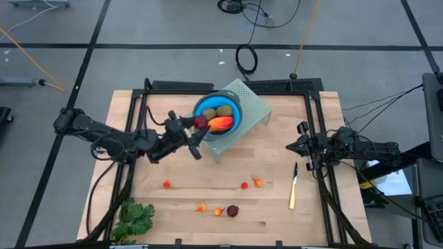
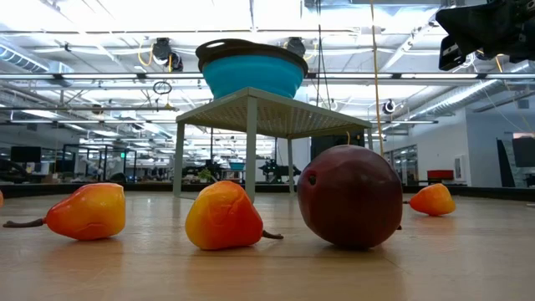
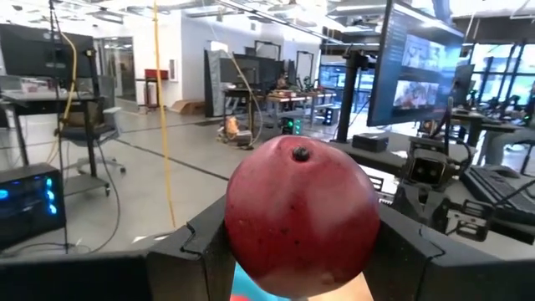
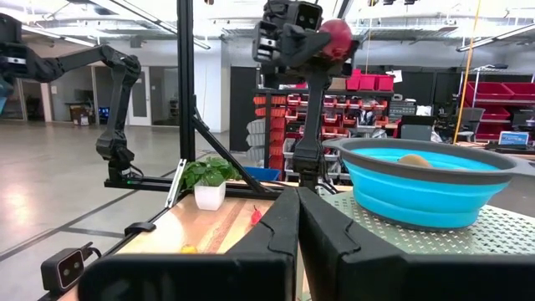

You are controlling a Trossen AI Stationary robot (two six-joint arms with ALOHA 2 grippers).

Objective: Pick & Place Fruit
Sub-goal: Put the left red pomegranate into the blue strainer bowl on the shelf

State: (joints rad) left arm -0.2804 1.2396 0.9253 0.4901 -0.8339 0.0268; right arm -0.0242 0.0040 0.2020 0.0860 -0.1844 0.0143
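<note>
My left gripper (image 1: 196,128) reaches in from the table's left and is shut on a dark red ball (image 3: 301,216), high beside the left rim of the blue bowl (image 1: 217,115). The bowl stands on a pale green stand (image 1: 243,104) and holds two oval brown-green pieces (image 1: 216,111) and the long orange-red piece (image 1: 221,124). A second dark red ball (image 1: 232,210) and several tiny orange and red pieces (image 1: 201,207) lie on the table's near half. My right gripper (image 4: 297,224) waits shut at the table's right side (image 1: 302,146). My left gripper pinches the dark red ball between its two fingers (image 3: 201,242), one on each opposite side (image 3: 242,226). The fingers come about level from the table's left. The ball is lifted clear, above the bowl's rim height (image 4: 335,37).
A slim yellow-handled knife (image 1: 293,187) lies near the right gripper. A green leafy bunch (image 1: 135,218) sits at the near left corner. Dark frame rails (image 1: 228,86) run along the table's left, right and far edges. Bare wood shows between stand and scattered pieces.
</note>
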